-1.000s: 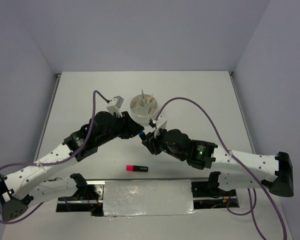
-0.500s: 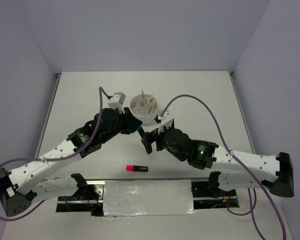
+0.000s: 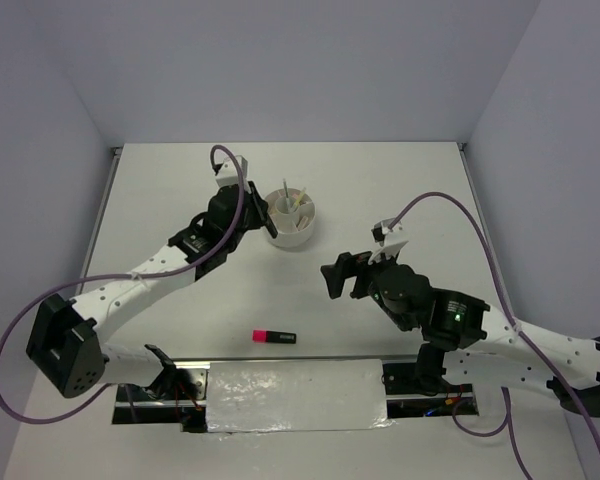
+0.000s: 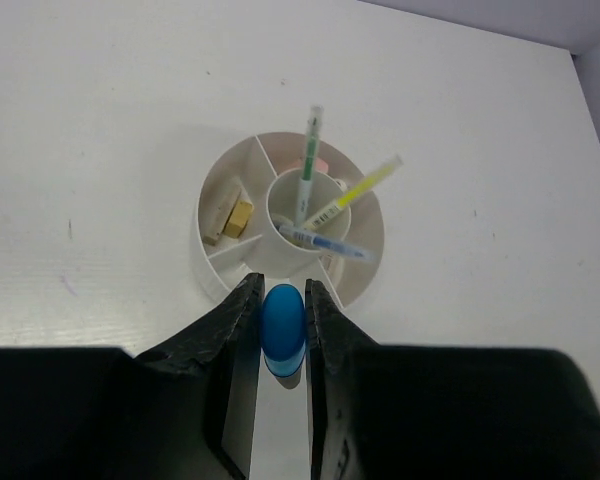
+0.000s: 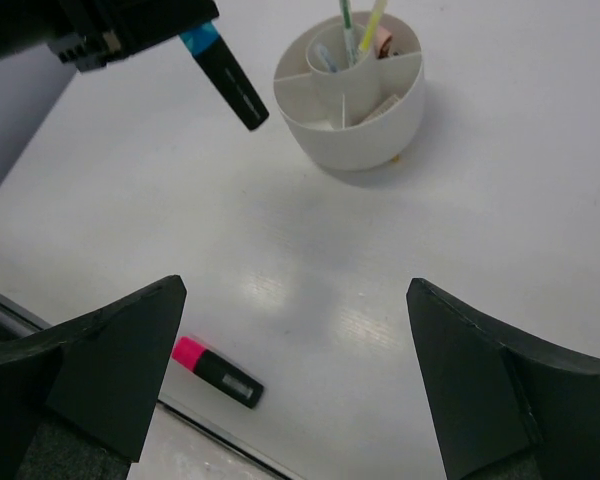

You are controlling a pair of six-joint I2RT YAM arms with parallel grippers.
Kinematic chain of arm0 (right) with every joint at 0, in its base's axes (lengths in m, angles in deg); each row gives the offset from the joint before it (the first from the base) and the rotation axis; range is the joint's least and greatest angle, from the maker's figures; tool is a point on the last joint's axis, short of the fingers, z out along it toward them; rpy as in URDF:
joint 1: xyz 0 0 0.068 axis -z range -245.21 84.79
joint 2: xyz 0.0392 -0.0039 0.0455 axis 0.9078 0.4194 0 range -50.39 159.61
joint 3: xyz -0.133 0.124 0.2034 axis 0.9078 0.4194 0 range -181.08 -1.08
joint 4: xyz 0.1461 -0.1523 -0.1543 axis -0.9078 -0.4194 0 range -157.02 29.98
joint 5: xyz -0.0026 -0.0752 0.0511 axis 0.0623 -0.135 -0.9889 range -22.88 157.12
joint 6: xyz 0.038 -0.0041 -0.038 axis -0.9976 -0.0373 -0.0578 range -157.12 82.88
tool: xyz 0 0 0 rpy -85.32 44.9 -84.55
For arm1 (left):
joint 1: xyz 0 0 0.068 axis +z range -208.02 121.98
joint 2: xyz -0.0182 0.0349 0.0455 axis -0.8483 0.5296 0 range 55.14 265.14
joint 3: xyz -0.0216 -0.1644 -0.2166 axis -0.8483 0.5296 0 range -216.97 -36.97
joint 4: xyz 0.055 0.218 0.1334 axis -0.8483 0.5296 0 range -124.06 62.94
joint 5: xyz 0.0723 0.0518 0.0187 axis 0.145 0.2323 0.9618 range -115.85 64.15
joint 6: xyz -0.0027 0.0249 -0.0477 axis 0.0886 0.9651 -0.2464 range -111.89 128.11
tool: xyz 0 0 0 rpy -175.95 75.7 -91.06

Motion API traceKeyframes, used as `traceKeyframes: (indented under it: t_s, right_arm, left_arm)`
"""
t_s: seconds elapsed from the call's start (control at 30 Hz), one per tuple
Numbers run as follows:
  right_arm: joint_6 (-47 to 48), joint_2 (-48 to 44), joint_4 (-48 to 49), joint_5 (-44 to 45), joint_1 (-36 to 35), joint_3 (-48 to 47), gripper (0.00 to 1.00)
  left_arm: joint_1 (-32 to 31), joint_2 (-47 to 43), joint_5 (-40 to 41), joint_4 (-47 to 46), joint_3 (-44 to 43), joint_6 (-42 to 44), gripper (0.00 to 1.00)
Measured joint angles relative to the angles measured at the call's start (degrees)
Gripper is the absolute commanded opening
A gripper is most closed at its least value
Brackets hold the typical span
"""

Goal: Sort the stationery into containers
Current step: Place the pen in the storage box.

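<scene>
Left tool [image 4: 280,292] angled down, clamping blue highlighter [image 4: 282,325]

Top external: you look down from high above and behind the near edge of the table [image 3: 410,190], facing the far wall. It is distant; the whole table is in frame.

Left wrist: you look almost straight down between its own jaws, close over the white cup [image 4: 220,185]. The blue-and-black highlighter [image 4: 282,318] is seen end-on.

Right wrist: you look forward and down at a slant, from farther back, with its jaws at the lower corners.

Shared: all three views hold the white cup [image 3: 290,238] [image 5: 350,140]. Top and right wrist share the pink-and-black highlighter [image 3: 274,336] [image 5: 218,368]. Both wrist views hold the blue-and-black highlighter [image 5: 225,72].
</scene>
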Motion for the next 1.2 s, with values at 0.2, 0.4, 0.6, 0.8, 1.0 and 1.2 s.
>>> traceKeyframes:
  t_s: [0.2, 0.4, 0.6, 0.8, 1.0, 1.2]
  right_arm:
    - [-0.7, -0.2, -3.8, -0.1, 0.0, 0.2, 1.00]
    - [-0.7, -1.2, -4.6, -0.8, 0.0, 0.2, 1.00]
    - [-0.6, -1.1, -5.9, -1.4, 0.0, 0.2, 1.00]
    - [-0.2, -1.1, -6.0, -2.3, 0.0, 0.2, 1.00]
    - [1.7, -0.4, -5.1, -5.2, 0.1, 0.2, 1.00]
    - [3.3, 2.0, -4.1, -8.0, 0.1, 0.2, 1.00]
  left_arm:
    - [2.6, 4.8, -0.9, -5.7, -0.2, 1.2, 0.00]
    - [4.8, 8.0, -2.8, -9.8, -0.8, 1.6, 0.00]
    - [5.6, 10.9, -3.7, -12.7, -0.9, 1.3, 0.05]
    - [5.6, 11.4, -3.9, -14.8, -0.5, 1.1, 0.21]
    - [5.6, 12.1, -3.9, -16.2, 1.0, 1.0, 0.34]
    - [5.6, 13.4, -4.0, -16.5, 2.0, 0.9, 0.57]
